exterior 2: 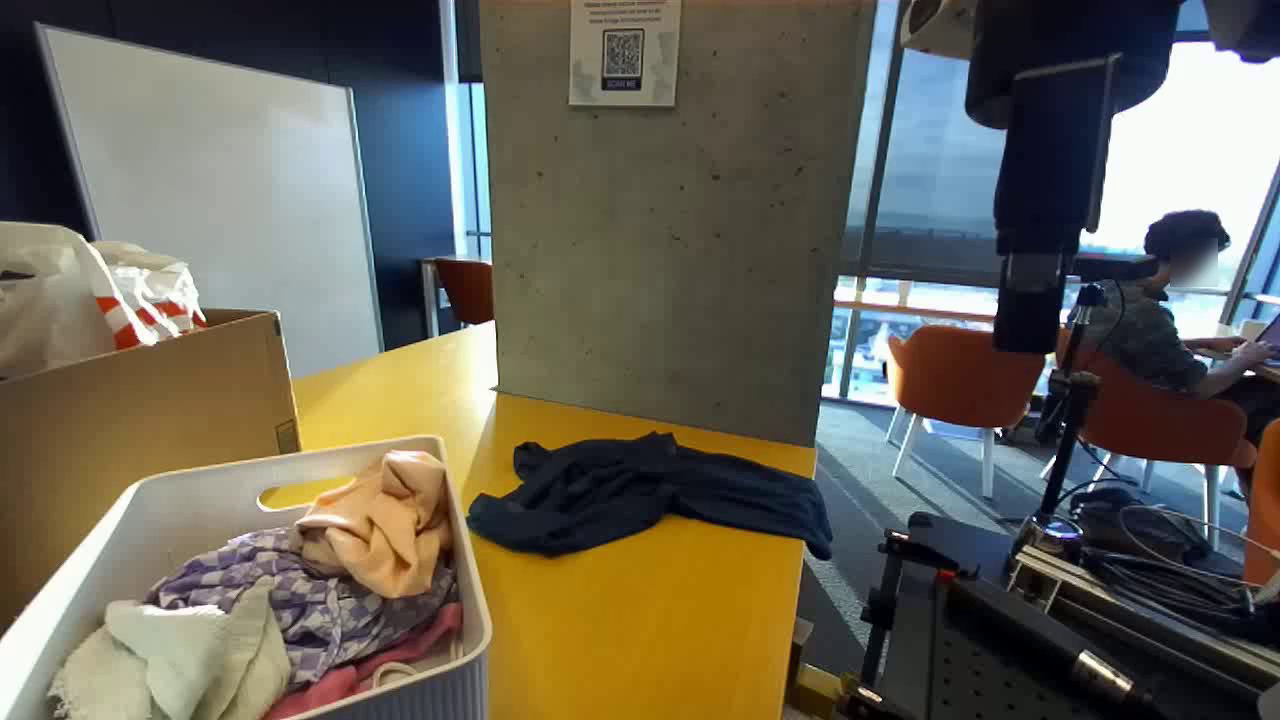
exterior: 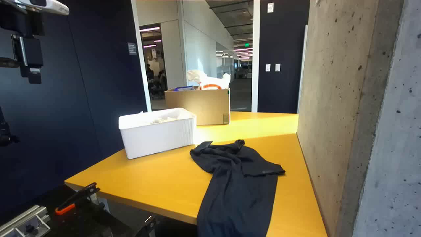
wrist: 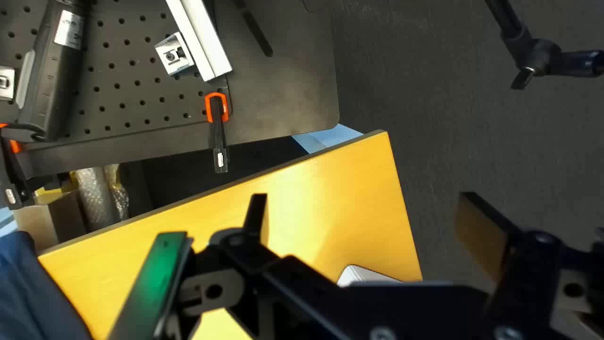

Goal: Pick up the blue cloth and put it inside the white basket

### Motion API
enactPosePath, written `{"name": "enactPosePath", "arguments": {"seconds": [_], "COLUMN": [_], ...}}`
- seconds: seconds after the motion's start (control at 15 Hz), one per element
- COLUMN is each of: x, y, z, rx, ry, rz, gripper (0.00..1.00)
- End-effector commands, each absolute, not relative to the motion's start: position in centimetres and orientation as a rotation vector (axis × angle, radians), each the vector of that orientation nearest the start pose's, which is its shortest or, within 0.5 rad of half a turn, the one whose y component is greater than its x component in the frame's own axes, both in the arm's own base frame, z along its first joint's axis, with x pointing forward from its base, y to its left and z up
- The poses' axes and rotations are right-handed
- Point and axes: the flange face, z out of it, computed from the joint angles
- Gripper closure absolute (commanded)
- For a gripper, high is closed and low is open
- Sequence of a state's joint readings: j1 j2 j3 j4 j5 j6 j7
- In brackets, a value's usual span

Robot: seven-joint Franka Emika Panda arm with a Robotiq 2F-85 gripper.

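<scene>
The dark blue cloth [exterior: 241, 194] lies crumpled on the yellow table [exterior: 158, 184], one end reaching the table's front edge. It also shows in an exterior view [exterior 2: 640, 490] and at the lower left of the wrist view [wrist: 28, 293]. The white basket [exterior: 158, 138] stands on the table beside the cloth; in an exterior view the basket [exterior 2: 215, 505] holds several other cloths. In the wrist view a corner of the basket [wrist: 361, 275] shows, the rest hidden by the gripper. My gripper [wrist: 365, 210] is open and empty, high above the table's corner, apart from cloth and basket.
A cardboard box [exterior: 200, 107] with bags stands behind the basket. A concrete pillar [exterior: 338, 115] borders the table beside the cloth. A black perforated base plate [wrist: 132, 71] with orange-tipped clamps [wrist: 217, 108] lies off the table's front edge. A person [exterior 2: 1160, 310] sits in the background.
</scene>
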State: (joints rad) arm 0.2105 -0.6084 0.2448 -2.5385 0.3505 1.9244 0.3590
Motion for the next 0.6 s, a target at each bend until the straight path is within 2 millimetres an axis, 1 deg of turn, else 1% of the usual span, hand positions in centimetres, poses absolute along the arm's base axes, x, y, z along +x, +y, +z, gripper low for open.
{"name": "enactPosePath", "arguments": {"seconds": [0.0, 0.27, 0.33, 0.4, 0.47, 0.53], "x": [31.9, 31.9, 33.2, 34.0, 35.1, 36.0], "y": [18.7, 18.7, 18.2, 17.2, 15.5, 14.3], "z": [47.0, 47.1, 47.3, 47.9, 48.9, 49.6], "rx": [-2.966, -2.966, -2.98, -2.972, -2.948, -2.928], "ry": [0.106, 0.105, 0.133, 0.167, 0.212, 0.261], "rz": [0.119, 0.116, 0.08, 0.063, 0.035, 0.001], "gripper": [0.0, 0.0, 0.0, 0.0, 0.0, 0.0]}}
